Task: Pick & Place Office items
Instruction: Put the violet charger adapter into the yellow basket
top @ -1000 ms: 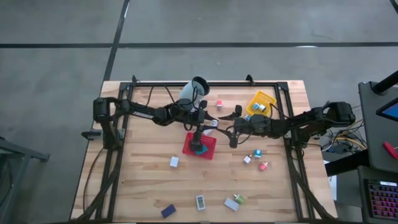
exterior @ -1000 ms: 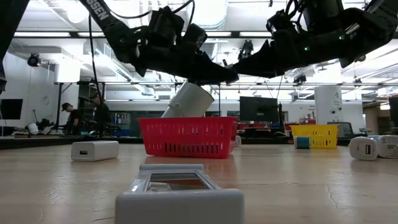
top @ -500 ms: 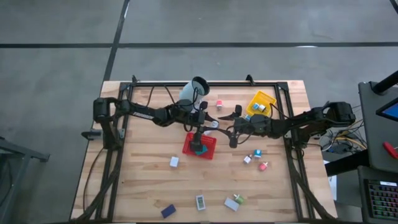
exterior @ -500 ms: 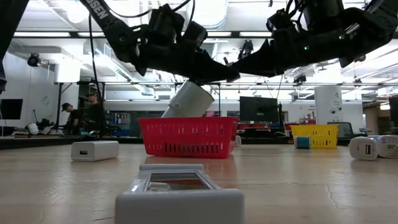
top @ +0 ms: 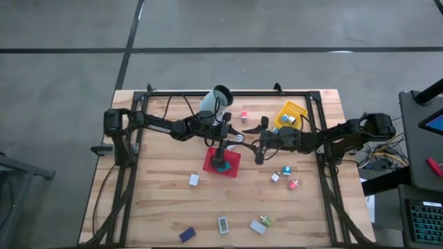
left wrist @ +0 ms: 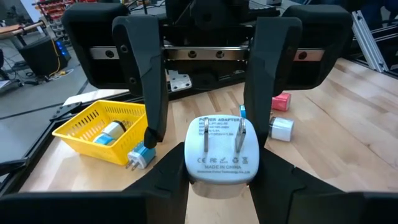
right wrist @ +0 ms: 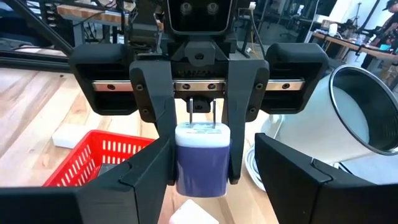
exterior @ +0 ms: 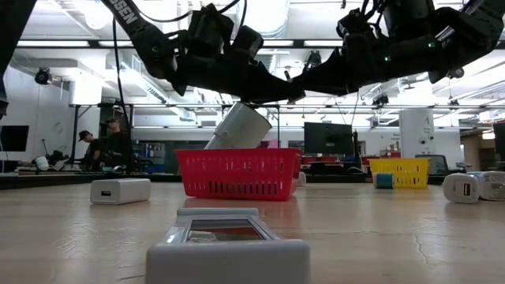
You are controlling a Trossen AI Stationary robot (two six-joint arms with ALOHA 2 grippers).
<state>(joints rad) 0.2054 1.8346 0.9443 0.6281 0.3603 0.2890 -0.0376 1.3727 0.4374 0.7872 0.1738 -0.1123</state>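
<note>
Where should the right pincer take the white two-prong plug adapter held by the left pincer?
Probably its bare rounded body end, opposite the prongs, with the right pincer coming head-on toward the left pincer, whose fingers clamp the sides of the white plug adapter nearer the prongs.

1. In the high view, part of the dark left arm hangs over the red mesh tray (top: 222, 162), hiding part of its inside; a teal object (top: 221, 166) in it is too small to tell its kind.
2. The small scattered blocks on the wooden table (top: 159, 200), such as the dark blue flat rectangle (top: 187, 234), are too small to identify.
3. In the low view, the nearest grey-white framed rectangle (exterior: 227, 241) is cut off by the bottom edge.
4. The large pale grey-white cup (exterior: 239, 126) is partly hidden behind the tray.
5. The white plug adapter (left wrist: 222, 151) has raised lettering mostly too small to read.
</note>
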